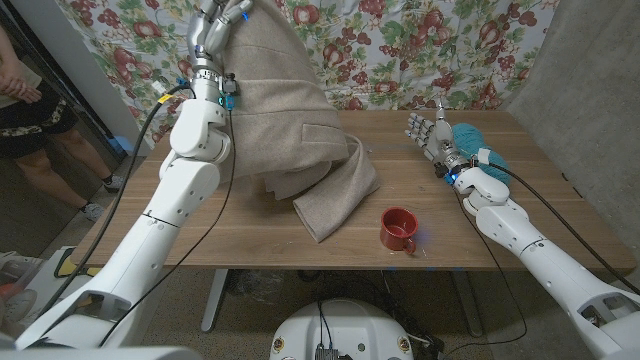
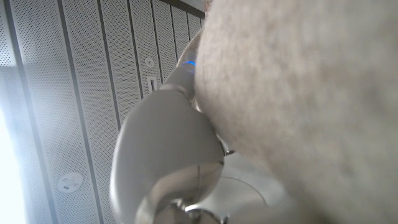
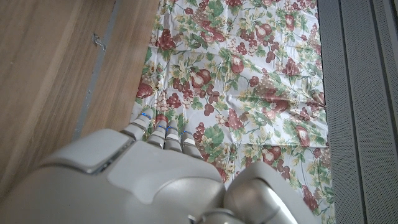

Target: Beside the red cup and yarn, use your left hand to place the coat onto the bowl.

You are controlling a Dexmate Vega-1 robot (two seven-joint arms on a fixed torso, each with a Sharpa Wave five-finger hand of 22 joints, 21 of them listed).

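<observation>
Closest to our head camera, our two forearms run up from the bottom corners toward the wooden table (image 1: 250, 235). Our left hand (image 1: 215, 28) is raised high above the table's far left part, its fingers clenched into the top of the coat (image 1: 285, 110), so the hand is grasping the garment near what looks like the collar or shoulder. In the left wrist view the coat's (image 2: 298, 93) beige weave presses right against the palm side of the hand. From that grip the cloth hangs down in a broad drape; its lower folds and one long flap (image 1: 335, 200) lie on the tabletop, the flap ending near the red cup (image 1: 398, 230). We cannot see the bowl; we judge it may sit under the draped cloth, but we cannot tell.

Our right hand (image 1: 430, 135) stands at the far right of the table with its fingers apart and nothing in them, just beside the teal yarn (image 1: 468, 135).

By our reckoning the coat is thick, soft and fairly heavy, limp rather than stiff. It will sag and drag, and the trailing flap could sweep the cup. A high hold at the collar suits it, since that gathers the bulk beneath. At picture left a person (image 1: 25, 100) stands beside the table.
</observation>
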